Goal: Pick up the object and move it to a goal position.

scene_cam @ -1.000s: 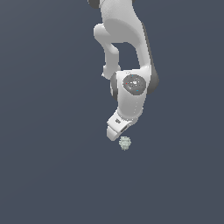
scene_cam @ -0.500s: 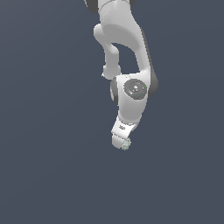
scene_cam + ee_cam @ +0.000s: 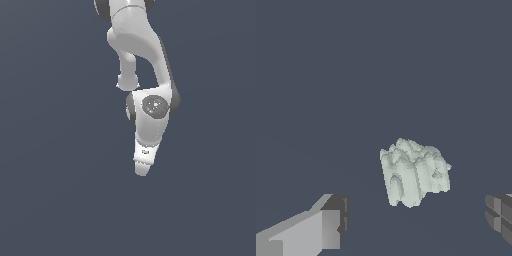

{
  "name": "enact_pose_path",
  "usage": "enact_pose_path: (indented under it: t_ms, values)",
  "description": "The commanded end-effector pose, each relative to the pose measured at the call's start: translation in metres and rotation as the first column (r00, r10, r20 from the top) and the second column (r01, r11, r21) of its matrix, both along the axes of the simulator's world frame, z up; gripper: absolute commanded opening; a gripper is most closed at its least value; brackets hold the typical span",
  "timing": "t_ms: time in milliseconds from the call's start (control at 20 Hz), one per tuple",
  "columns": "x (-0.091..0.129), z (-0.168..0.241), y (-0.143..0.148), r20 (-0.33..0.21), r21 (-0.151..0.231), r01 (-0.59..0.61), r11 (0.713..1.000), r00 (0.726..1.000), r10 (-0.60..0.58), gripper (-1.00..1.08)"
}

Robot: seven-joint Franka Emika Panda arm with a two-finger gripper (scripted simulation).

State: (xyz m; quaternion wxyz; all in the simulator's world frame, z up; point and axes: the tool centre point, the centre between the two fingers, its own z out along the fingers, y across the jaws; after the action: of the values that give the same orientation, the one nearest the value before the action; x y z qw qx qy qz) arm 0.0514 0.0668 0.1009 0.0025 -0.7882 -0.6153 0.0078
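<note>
The object (image 3: pixel 414 172) is a pale grey-green, bumpy lump lying on the dark grey floor. In the wrist view it sits between my two fingertips (image 3: pixel 331 222), closer to the far side of the gap, with space on both sides and no contact. The gripper (image 3: pixel 416 220) is open. In the exterior view the white arm hangs down with the gripper (image 3: pixel 142 170) at its lowest point, and the hand hides the object there.
A plain dark grey surface fills both views. No other objects, containers or edges show.
The gripper has moved toward the exterior view's right and lower in the picture, coming over the object, which showed beside the hand a second ago and is now covered by it.
</note>
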Motion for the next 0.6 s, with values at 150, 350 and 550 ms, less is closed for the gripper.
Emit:
enact_pose_path:
  t_ms: [150, 350, 550]
  values:
    - [0.0060, -0.0029, 0.0008, 0.008, 0.004, -0.110, 0.994, 0.994, 0.110, 1.00]
    - [0.0088, -0.0043, 0.0011, 0.012, 0.005, -0.159, 0.987, 0.987, 0.159, 1.00]
    - [0.0103, -0.0050, 0.0013, 0.015, 0.005, -0.187, 0.982, 0.982, 0.187, 1.00]
